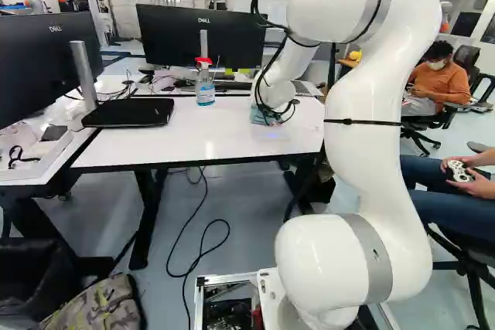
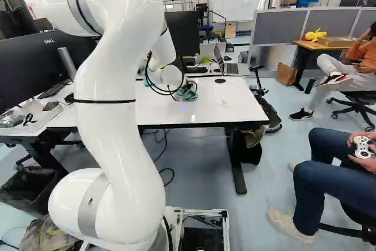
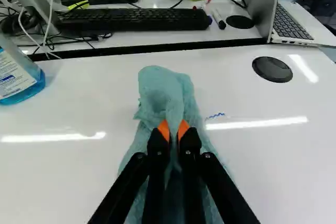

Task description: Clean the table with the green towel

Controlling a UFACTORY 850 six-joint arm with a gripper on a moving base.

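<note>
In the right base view my gripper [image 2: 181,91] is low over the white table [image 2: 229,107], partly hidden by cables. The wrist view shows the gripper [image 3: 174,134] shut on the green towel [image 3: 163,90], pinching a fold between its orange pads. Cloth spreads on the tabletop ahead of the fingers and beneath them. A small blue scribble [image 3: 215,115] marks the table just beside the towel. In the left base view the towel [image 1: 263,117] lies toward the table's right part.
A spray bottle [image 1: 205,86] with a red top stands left of the towel in the left base view. Monitors [image 1: 203,35], a keyboard [image 3: 134,19] and a laptop [image 3: 294,22] are beyond. A black disc [image 3: 272,69] lies on the table. A seated person holds a controller [image 2: 363,147].
</note>
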